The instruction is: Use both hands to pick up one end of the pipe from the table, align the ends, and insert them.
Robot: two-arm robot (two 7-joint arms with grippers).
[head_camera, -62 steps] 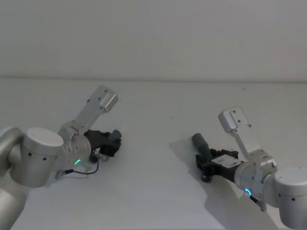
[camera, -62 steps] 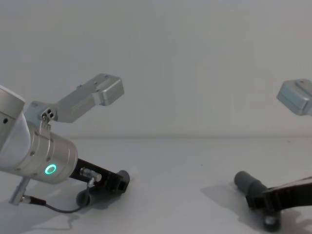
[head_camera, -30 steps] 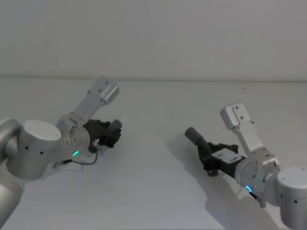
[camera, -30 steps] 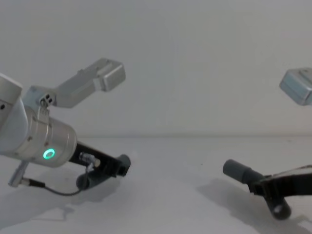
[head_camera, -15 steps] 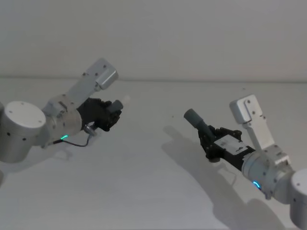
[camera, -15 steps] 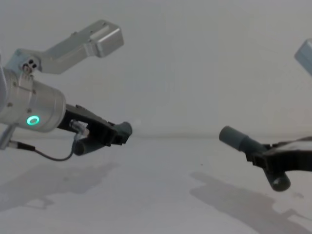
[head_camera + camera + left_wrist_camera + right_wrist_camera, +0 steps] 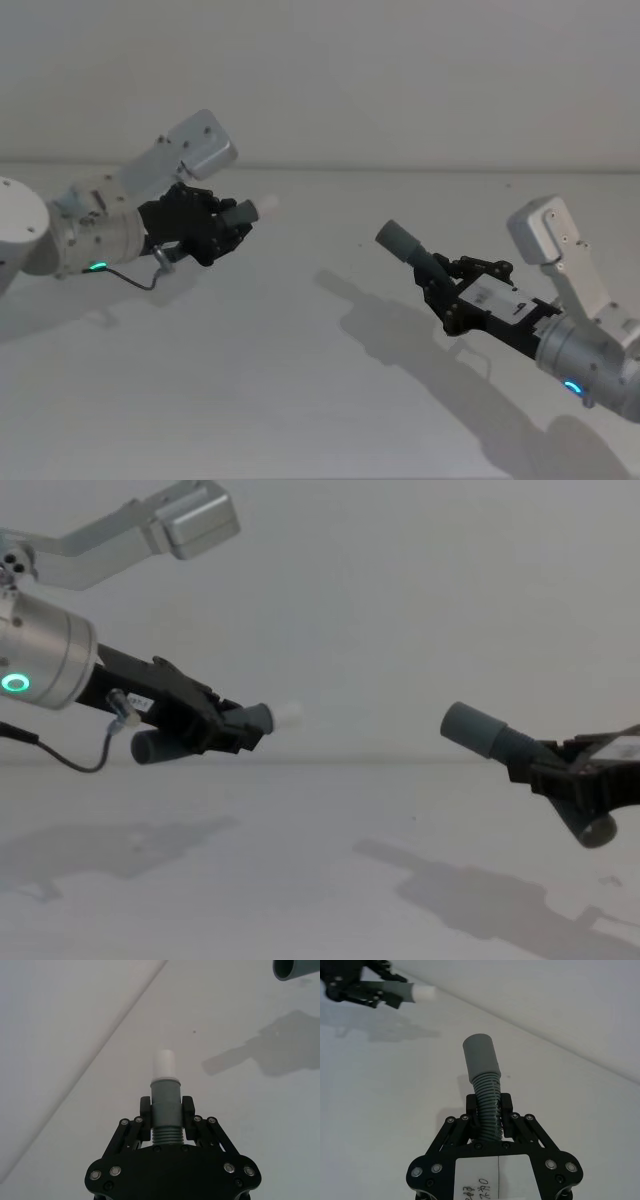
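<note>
The white tip could strike the socket rim or slide past, as I judge the pieces off one line. The left tool clamps the tipped pipe, well apart from the socket. The right tool clamps the ribbed pipe just behind the socket. Both are above the surface.

Dim even light, soft shadows, slight haze

The left black gripper holds the pale-tipped grey pipe piece above the white table. Well right, the right gripper holds the collared grey piece.
</note>
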